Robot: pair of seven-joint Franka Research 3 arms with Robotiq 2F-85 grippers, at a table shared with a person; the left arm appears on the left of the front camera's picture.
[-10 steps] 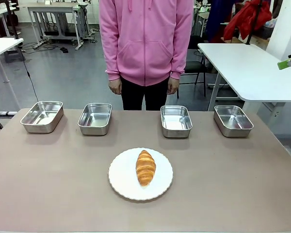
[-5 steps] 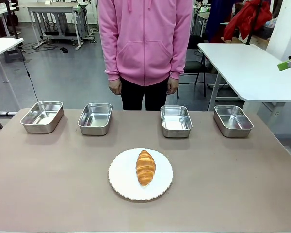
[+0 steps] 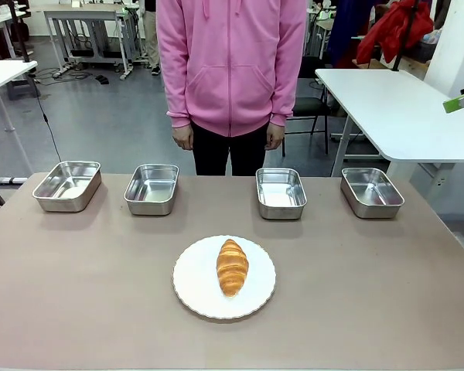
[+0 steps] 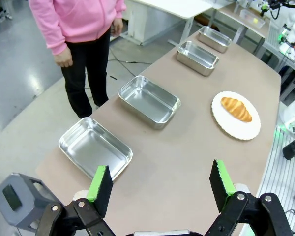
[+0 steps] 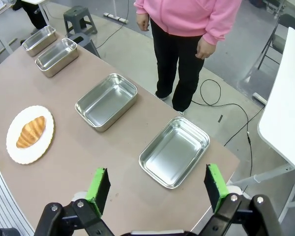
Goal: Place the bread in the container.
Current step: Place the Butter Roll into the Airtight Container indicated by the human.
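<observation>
Nothing is being carried yet — the bread [image 3: 232,267] is lying on the white plate [image 3: 187,290], well apart from the four empty containers [image 3: 281,210] at the far side. The left gripper [image 4: 160,177] and the right gripper [image 5: 156,178] are being held spread apart, empty — everything is remaining.

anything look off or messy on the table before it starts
Nothing stands out. The croissant lies whole on the white plate, and the four steel pans sit upright and empty in a row along the far side of the table. No spill or damage is visible.
</observation>
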